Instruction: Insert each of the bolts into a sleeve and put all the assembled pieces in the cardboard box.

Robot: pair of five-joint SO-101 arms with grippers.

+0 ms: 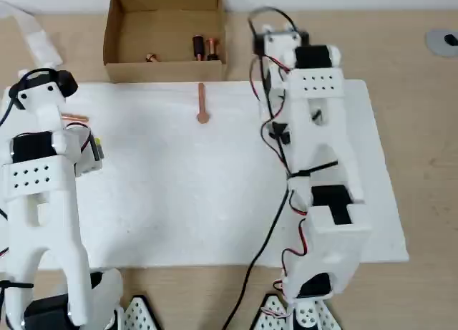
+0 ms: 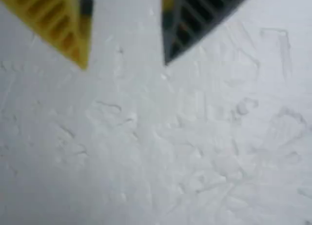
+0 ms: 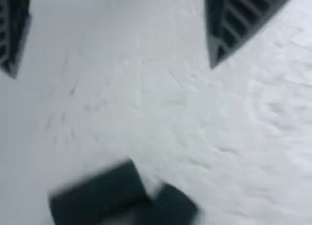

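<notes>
A copper bolt (image 1: 202,104) lies on the white mat (image 1: 186,201) just in front of the cardboard box (image 1: 111,40). Another copper piece (image 1: 74,118) lies at the mat's left edge, beside the left arm (image 1: 36,172). Inside the box are a black sleeve (image 1: 197,47), a copper piece (image 1: 212,49) next to it, and a small copper piece (image 1: 152,57). My left gripper (image 2: 124,63) hangs open over bare mat, holding nothing. My right gripper (image 3: 112,69) is open wide above the mat, and a blurred dark block (image 3: 122,198) lies nearby.
The right arm (image 1: 322,151) stretches over the mat's right side with cables (image 1: 275,208) trailing beside it. Bare wooden table (image 1: 415,115) surrounds the mat. A grey disc (image 1: 444,41) sits at the far right edge.
</notes>
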